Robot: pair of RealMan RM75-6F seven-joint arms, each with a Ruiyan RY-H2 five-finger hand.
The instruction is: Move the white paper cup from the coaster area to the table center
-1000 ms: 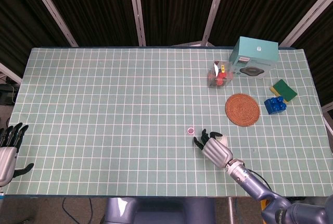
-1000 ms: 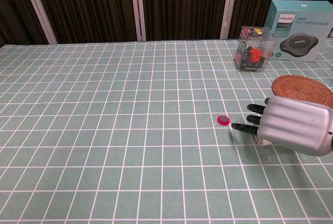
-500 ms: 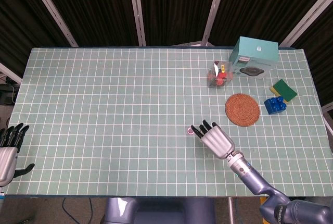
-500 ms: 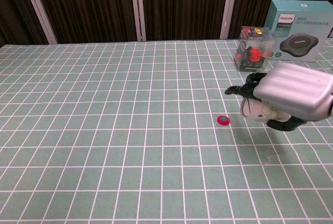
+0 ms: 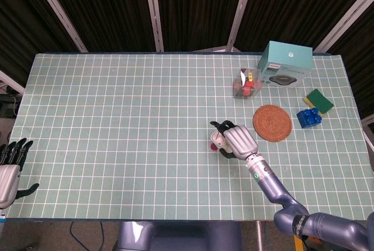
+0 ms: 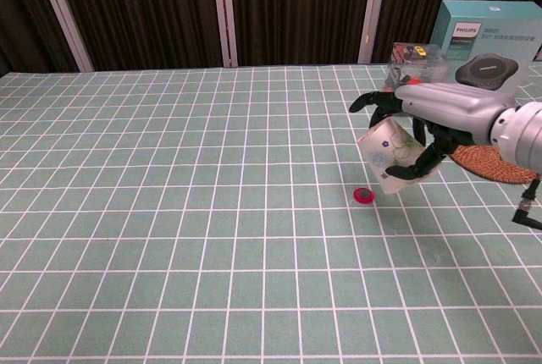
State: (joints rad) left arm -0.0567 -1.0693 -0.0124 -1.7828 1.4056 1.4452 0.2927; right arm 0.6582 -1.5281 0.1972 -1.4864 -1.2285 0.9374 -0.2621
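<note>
- Mostly bare green grid table [image 5: 117, 117]; wide free room left & centre, clutter only at far-right corner.
- Teal box [image 5: 284, 64] at far edge, clear toy case [image 5: 248, 84] beside it.
- Right hand [image 5: 236, 142] grasps white paper cup [image 6: 388, 157], tilted, off the surface, just left of woven coaster [image 5: 272, 122].
- Left hand [image 5: 10, 169] at near-left edge, fingers spread, holding nothing.
- Pink cap [image 6: 363, 195] under cup.

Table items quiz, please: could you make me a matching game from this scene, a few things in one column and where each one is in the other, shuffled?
Things:
1. white paper cup
2. woven coaster
3. teal box
4. small pink ring

Places:
A. far right corner of the table
B. flat on the cloth, just below the cup
C. held off the table in the right robot hand
D. bare, right of the hand

Pairs: 1-C, 2-D, 3-A, 4-B
</note>
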